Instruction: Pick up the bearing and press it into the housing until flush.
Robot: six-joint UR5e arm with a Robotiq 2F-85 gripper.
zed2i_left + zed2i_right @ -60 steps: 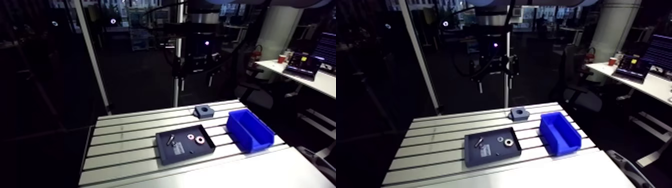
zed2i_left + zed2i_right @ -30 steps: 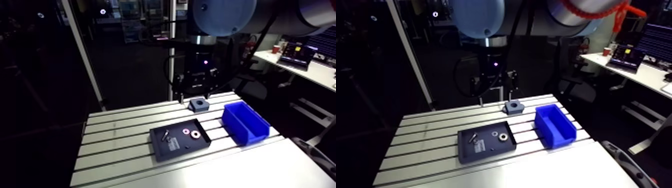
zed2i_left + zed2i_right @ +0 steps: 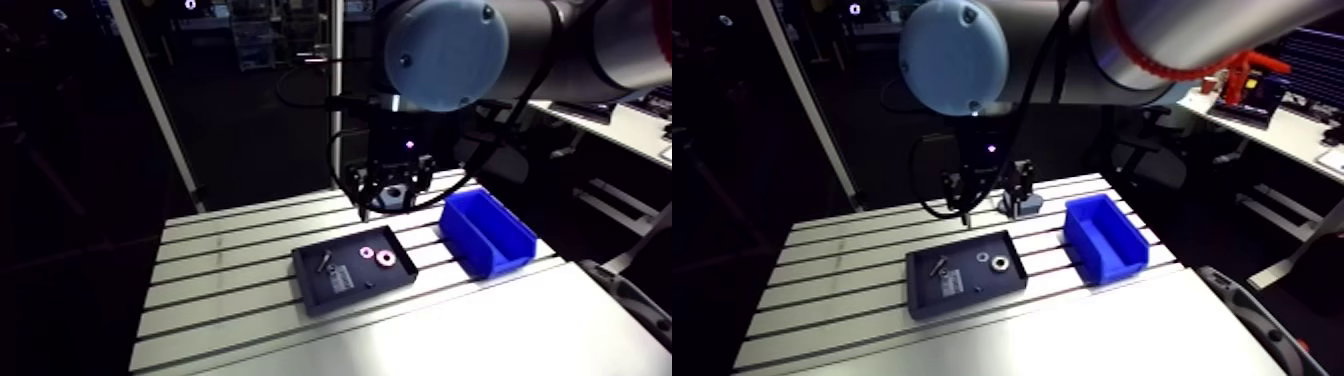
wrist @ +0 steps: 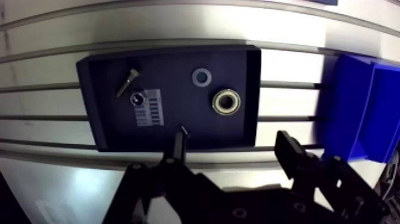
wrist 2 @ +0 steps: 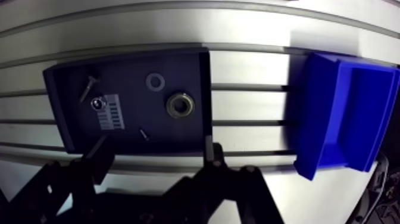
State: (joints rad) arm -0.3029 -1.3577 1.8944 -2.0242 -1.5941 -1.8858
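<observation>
The gripper point(image 4: 231, 140) hangs over the near edge of the tray point(image 4: 95, 113), its fingers spread wide and holding nothing. The bearing point(image 4: 227, 101) lies flat in the tray, just ahead of the gap between the fingers. A washer point(image 4: 201, 77) lies beside it and a screw point(image 4: 127, 81) farther off. The housing point(image 3: 1021, 206) sits on the table point(image 3: 220, 290) beyond the tray, near a blue bin point(image 4: 351, 107).

Nothing can be read: the one white label point(image 4: 153, 108) in the dark tray point(image 4: 178, 68), ahead of the gripper point(image 4: 232, 140), shows only illegibly small bars.
</observation>
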